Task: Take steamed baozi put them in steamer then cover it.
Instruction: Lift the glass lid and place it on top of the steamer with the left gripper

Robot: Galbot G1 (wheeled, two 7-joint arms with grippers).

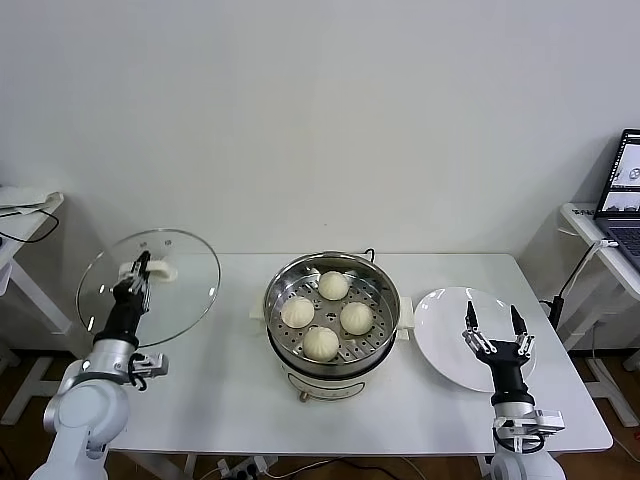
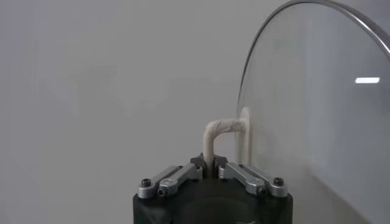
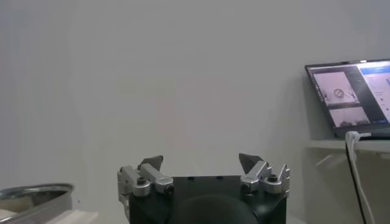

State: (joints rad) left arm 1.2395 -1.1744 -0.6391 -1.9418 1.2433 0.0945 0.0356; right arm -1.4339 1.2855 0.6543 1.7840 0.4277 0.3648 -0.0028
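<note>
A white plate [image 1: 450, 330] is lying on the white table [image 1: 220, 390] just under the right gripper's fingers; a laptop [image 1: 625, 195] is glowing well off to its right.

Clear glossy glass cover [image 1: 150, 288] — shiny perforated steel steamer [image 1: 333, 312] — smooth white plate [image 1: 460, 335].

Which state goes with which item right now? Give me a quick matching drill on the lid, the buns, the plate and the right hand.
Items:
1. cover
2. steamed baozi
3. white plate
4. right hand

States:
A. open, holding nothing, over the plate
B. held upright off the table by the left hand, which is shut on its white handle
C. four sitting on the perforated tray inside the steamer
D. bare, on the table on the steamer's right

Pairs: 1-B, 2-C, 3-D, 4-A
</note>
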